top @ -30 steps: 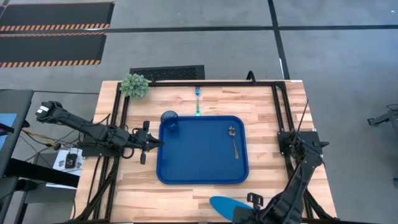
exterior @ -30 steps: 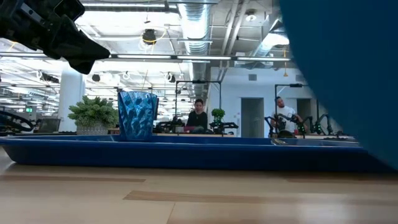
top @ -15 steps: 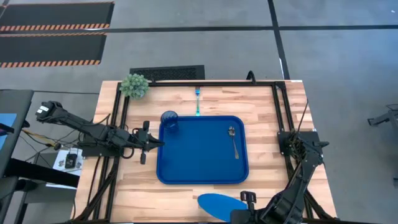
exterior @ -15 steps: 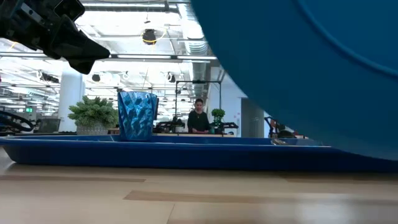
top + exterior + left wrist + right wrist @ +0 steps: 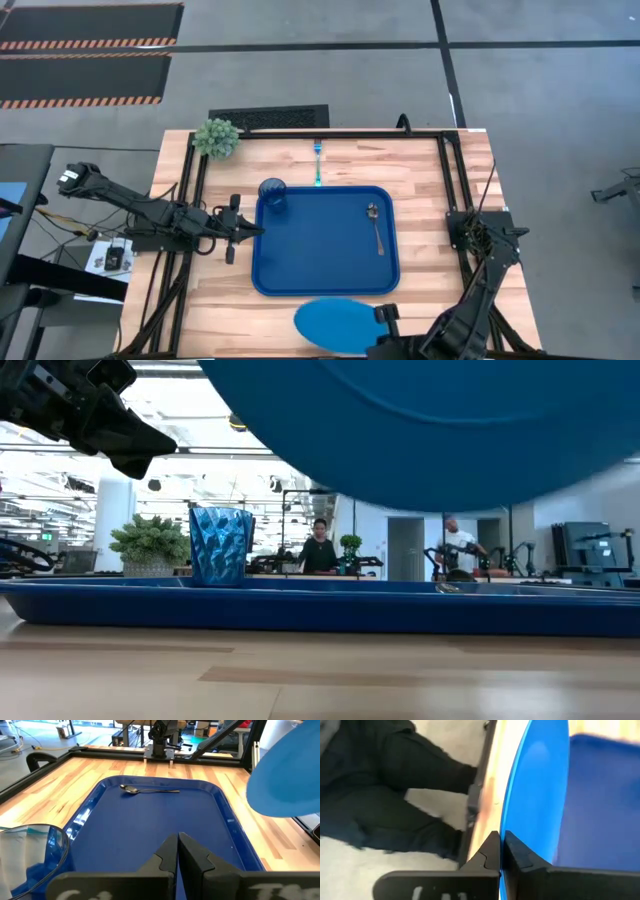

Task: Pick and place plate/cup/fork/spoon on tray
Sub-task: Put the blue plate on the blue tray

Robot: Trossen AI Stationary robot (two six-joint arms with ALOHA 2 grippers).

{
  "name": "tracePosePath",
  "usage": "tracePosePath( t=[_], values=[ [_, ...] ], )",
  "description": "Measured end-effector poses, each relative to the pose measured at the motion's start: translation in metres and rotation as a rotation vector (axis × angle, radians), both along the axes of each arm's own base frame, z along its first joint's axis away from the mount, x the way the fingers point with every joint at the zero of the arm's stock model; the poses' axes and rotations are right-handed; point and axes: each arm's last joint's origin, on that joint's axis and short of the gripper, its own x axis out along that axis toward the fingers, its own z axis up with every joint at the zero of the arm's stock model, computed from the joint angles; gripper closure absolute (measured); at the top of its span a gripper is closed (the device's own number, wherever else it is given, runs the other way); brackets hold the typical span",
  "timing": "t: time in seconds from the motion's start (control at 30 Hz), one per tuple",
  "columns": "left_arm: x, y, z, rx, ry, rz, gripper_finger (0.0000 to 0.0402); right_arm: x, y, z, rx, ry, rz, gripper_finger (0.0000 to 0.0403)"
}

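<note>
The plate [image 5: 336,324] is a plain bright blue, lighter than the deep blue tray [image 5: 325,285]. The cup [image 5: 221,546] is blue too, see-through, with a faceted, rippled pattern. The fork [image 5: 318,163] has a teal handle; the spoon [image 5: 375,228] is shiny silver from bowl to handle. The table [image 5: 420,190] is pale striped wood, framed in black, and a green plant [image 5: 216,137] stands on it

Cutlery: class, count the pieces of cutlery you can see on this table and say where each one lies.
2. The spoon lies inside the tray, near its right edge. The fork lies on the table just beyond the tray's far edge. None seems hidden.
</note>
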Motion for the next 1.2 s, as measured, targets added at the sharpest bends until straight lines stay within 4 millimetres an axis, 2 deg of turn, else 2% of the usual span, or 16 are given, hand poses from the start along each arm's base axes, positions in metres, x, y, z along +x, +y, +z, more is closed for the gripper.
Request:
tracePosePath(
  t=[0.13,0.23,0.47,0.57,0.8,1.0,1.2],
  values=[
    [0.0,0.0,0.0,0.0,0.001,0.0,0.0401,0.007,-0.009,-0.001,-0.112,-0.035,0.021,0.039],
    [0.0,0.0,0.0,0.0,0.0,0.0,0.0401,0.021,-0.021,-0.012,-0.21,-0.019,0.023,0.039],
    [0.0,0.0,0.0,0.0,0.0,0.0,0.0401,0.067,-0.051,-0.062,-0.411,0.11,0.047,0.039],
    [0.0,0.0,0.0,0.0,0.0,0.0,0.0401,0.081,-0.065,-0.084,-0.476,0.174,0.043,0.039],
    [0.0,0.0,0.0,0.0,0.0,0.0,0.0401,0.106,-0.1,-0.12,-0.582,0.22,0.035,0.039],
    [0.0,0.0,0.0,0.0,0.001,0.0,0.0401,0.12,-0.125,-0.14,-0.604,0.248,0.02,0.039],
    [0.0,0.0,0.0,0.0,0.0,0.0,0.0401,0.13,-0.139,-0.143,-0.596,0.242,0.019,0.039]
  ],
)
